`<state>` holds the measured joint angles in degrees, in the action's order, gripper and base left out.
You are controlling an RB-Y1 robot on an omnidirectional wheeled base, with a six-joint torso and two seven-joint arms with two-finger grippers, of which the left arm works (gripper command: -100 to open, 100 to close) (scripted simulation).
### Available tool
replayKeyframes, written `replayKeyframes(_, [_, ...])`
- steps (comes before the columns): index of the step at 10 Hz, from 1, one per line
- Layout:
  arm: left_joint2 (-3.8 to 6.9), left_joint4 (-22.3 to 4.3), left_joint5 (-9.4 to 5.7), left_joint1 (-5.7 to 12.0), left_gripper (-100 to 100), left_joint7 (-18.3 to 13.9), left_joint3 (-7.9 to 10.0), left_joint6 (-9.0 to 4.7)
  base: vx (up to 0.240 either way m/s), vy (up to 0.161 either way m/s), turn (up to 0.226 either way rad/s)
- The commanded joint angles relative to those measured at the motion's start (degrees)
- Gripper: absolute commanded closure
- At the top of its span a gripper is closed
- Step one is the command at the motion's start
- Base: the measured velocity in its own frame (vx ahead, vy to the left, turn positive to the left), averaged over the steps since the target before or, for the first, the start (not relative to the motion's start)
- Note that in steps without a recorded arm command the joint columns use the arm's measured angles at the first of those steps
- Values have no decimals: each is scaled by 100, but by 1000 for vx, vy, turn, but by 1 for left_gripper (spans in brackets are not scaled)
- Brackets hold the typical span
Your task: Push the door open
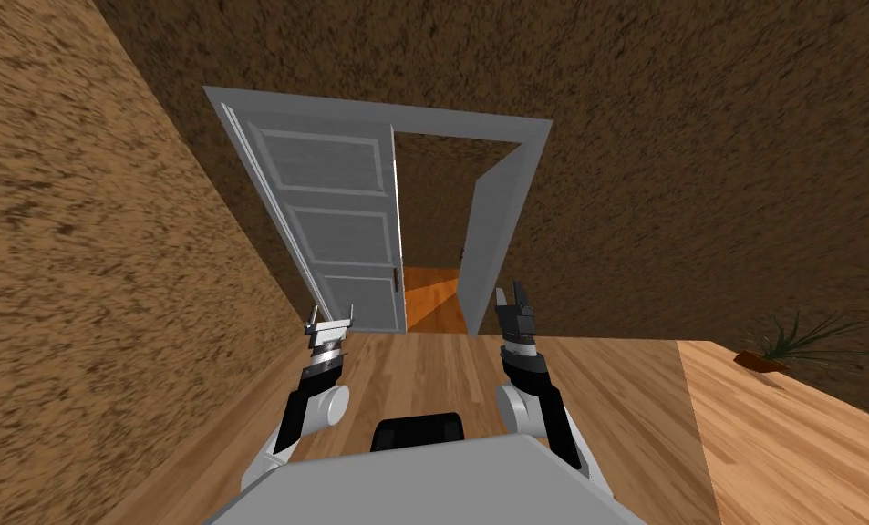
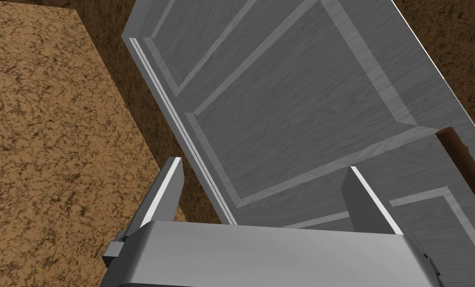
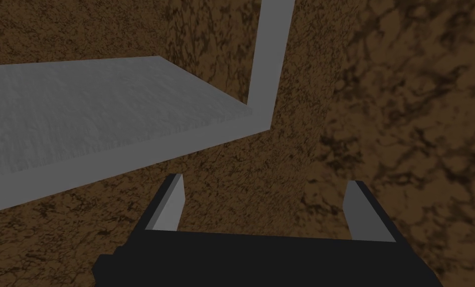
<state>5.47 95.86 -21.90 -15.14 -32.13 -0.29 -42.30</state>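
Left gripper [image 1: 332, 312] (2 fingers spread, nothing held) faces the grey door [image 1: 332, 219]; right gripper [image 1: 509, 290] also spread.

The grey panelled door leaf [image 1: 332, 219] is showing faint wood grain, with paler mouldings. The plain grey door frame [image 1: 460, 117] is matching it. The brown mottled walls [image 1: 697, 182] are showing dark flecks. The light wooden plank floor [image 1: 423, 374] is turning orange beyond the doorway.
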Motion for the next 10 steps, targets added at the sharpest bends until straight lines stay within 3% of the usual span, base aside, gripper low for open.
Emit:
replayKeyframes(1, [-7,-231,-84,71,-100,-128,-28,-50,70,59,-163])
replayKeyframes(10, [-67,-1426,-557,413,-100,-812,-167,-290,77,65,-145])
